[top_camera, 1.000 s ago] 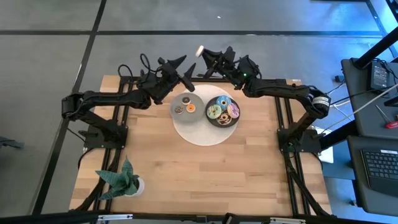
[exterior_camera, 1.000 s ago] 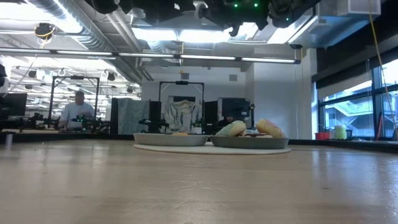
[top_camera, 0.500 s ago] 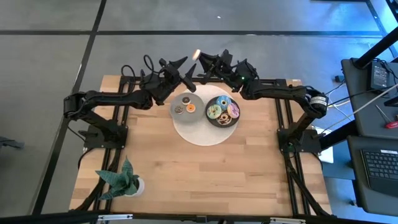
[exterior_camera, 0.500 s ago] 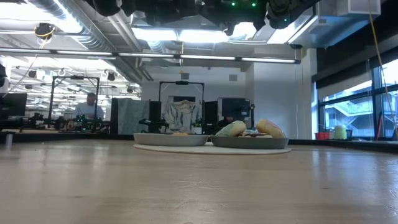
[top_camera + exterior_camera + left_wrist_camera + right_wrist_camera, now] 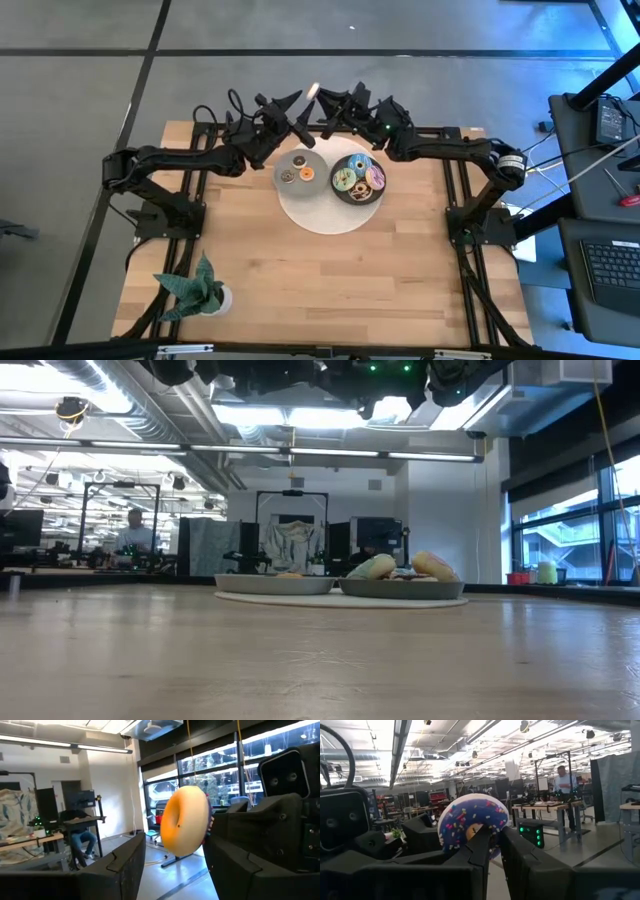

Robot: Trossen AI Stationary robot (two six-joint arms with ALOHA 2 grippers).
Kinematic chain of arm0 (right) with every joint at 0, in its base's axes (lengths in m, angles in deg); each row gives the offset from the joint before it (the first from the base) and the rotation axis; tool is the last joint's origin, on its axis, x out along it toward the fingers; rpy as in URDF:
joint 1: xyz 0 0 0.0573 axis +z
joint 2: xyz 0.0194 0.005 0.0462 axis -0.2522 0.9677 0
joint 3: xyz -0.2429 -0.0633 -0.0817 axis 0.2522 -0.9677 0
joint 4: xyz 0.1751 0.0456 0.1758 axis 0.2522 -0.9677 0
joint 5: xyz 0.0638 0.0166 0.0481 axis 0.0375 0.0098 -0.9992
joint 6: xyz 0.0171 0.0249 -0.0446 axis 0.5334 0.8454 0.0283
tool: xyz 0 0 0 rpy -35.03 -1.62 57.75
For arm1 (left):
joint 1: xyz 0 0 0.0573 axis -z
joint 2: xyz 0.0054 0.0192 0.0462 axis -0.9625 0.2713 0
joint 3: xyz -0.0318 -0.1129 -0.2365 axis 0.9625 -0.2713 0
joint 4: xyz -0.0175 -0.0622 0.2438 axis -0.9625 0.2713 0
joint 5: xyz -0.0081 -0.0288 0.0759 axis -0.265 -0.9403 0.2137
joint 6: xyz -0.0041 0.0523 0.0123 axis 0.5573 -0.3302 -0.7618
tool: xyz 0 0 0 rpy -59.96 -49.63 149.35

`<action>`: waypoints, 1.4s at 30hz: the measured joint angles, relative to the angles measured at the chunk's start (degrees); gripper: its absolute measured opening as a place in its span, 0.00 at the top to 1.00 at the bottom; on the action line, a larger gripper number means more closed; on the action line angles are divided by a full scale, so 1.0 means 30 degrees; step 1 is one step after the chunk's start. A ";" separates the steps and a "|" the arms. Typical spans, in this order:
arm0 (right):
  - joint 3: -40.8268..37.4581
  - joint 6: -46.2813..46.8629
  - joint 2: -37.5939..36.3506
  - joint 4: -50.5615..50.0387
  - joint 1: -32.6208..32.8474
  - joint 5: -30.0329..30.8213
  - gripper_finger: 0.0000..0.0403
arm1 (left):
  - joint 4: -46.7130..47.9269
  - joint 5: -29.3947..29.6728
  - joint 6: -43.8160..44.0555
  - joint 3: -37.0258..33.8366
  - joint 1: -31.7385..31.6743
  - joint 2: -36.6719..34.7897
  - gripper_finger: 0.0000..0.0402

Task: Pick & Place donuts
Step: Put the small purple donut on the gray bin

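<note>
Handing the donut (image 5: 472, 822) across in mid-air above the tabletop's (image 5: 300, 280) far edge looks like the step in hand. The right gripper (image 5: 491, 837) pinches its sprinkled purple ring by the edge, and the left gripper (image 5: 175, 850) stands spread with one finger on either side of it. To do it well, the left should press squarely onto the ring's flat faces, clear of the right's fingertips. The right should let go only once that hold is firm, since a drop here could fall off the tabletop. Counted from the near side: one potted plant (image 5: 195, 285), one white round mat (image 5: 322, 215) and two grey plates. The left plate (image 5: 281, 163) carries seemingly three donuts and the right plate (image 5: 341, 196) about four, though they overlap too much for certainty. One donut is held aloft.
</note>
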 joint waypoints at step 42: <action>0.0000 -0.0143 0.0000 -0.0426 0.0000 -0.0404 0.80 | 0.0025 -0.0169 -0.0531 0.0000 0.0074 0.0000 0.88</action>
